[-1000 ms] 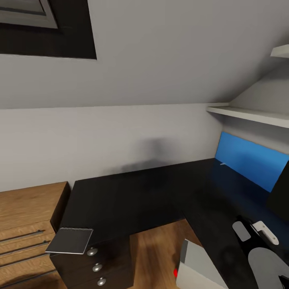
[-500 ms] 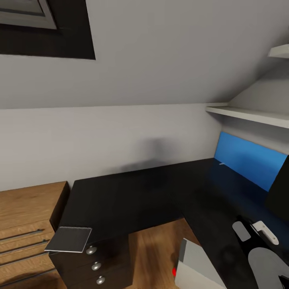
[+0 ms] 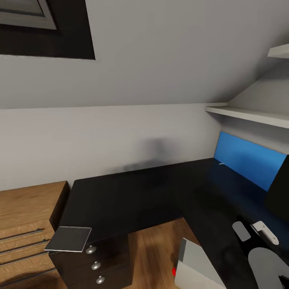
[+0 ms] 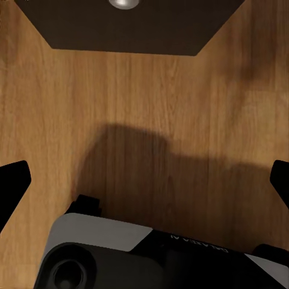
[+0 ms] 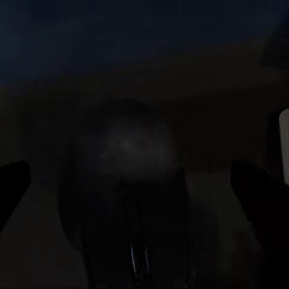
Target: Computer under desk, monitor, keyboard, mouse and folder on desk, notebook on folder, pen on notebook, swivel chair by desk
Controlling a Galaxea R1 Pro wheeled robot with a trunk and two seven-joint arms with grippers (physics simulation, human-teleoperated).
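A grey spiral notebook [image 3: 68, 239] lies on the left corner of the black L-shaped desk [image 3: 132, 196]. The grey computer tower [image 3: 192, 263] with a red light stands on the floor by the desk's inner corner. The black monitor [image 3: 279, 192] shows at the right edge on the desk. My right arm [image 3: 263, 257] reaches over the desk's right wing. In the right wrist view a dark rounded mouse [image 5: 129, 174] lies on the desk between the spread fingers of my right gripper [image 5: 135, 183], which is open. My left gripper [image 4: 144, 180] hangs open over the wooden floor.
A wooden dresser [image 3: 28, 216] stands left of the desk. A black drawer unit [image 3: 100, 261] with round knobs sits under the desk's left end. A blue panel [image 3: 247, 160] and white shelves [image 3: 249, 114] line the right wall. The ceiling slopes low.
The head view has shifted very slightly; nothing else has visibly moved.
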